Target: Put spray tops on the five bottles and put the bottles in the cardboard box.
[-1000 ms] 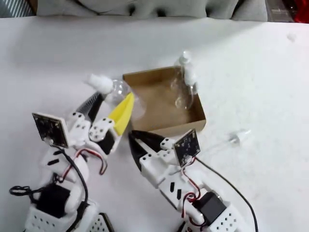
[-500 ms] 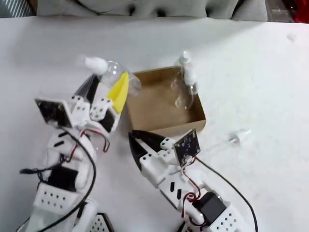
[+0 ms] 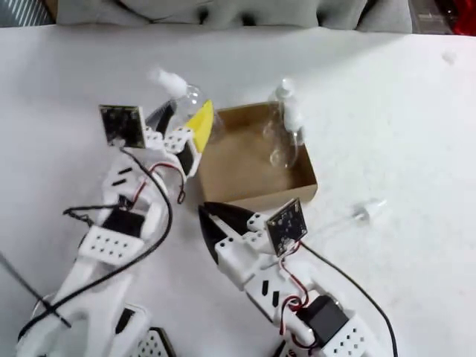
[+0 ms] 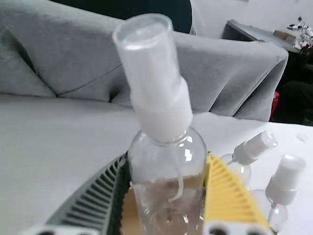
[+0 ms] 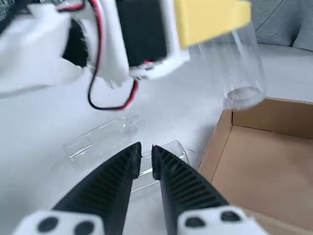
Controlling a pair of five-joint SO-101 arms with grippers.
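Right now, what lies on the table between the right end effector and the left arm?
Two clear bottles lie on their sides there; the right wrist view shows them.

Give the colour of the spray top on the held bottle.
White; the spray top on the bottle shows best in the left wrist view.

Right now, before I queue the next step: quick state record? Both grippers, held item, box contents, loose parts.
left gripper: shut on held bottle, white top fitted, lifted at a corner of the cardboard box
right gripper: fingers nearly together, holding nothing, low beside the box
box contents: two capped bottles
on table: two lying bottles, no top seen on either
loose part: one loose spray top on the table, apart from the box
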